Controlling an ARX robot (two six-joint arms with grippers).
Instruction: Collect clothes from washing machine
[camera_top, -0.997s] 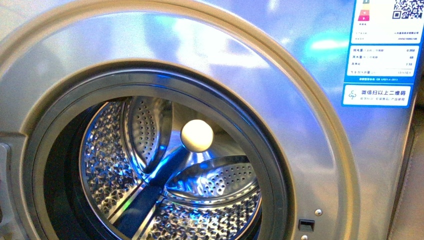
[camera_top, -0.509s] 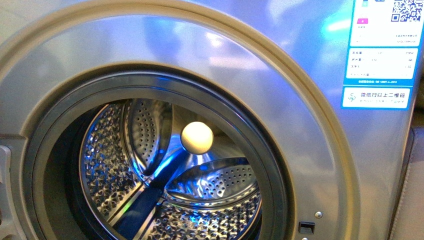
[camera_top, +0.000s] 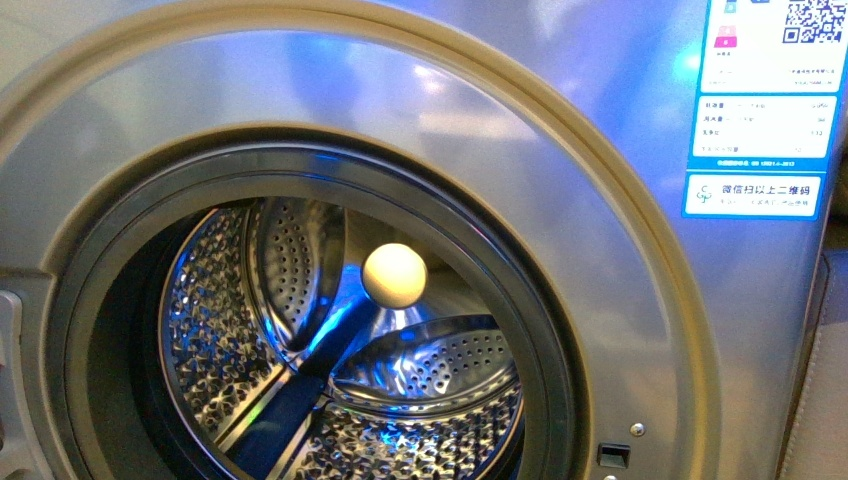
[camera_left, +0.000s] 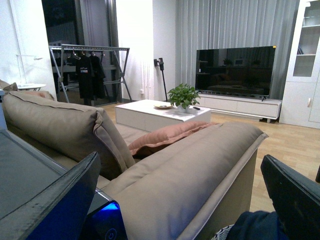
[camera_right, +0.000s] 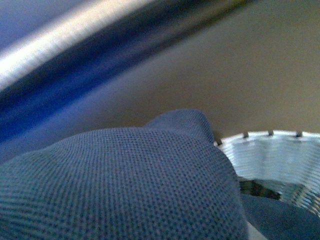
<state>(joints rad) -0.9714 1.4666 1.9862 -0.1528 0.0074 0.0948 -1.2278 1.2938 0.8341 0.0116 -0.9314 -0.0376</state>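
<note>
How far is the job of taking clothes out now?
Done: the visible part of the perforated steel drum holds no clothes. In hand: dark navy fabric is close to the white woven basket, its grip hidden. Remaining: probably dropping it in; the drum floor is unseen.

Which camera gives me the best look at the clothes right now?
Right wrist view: the clothes fill most of the frame, with the weave sharp and the white basket showing past them. The left wrist view catches only a small dark blue patch. The front view shows the drum of the washing machine, with no fabric in its visible part.
</note>
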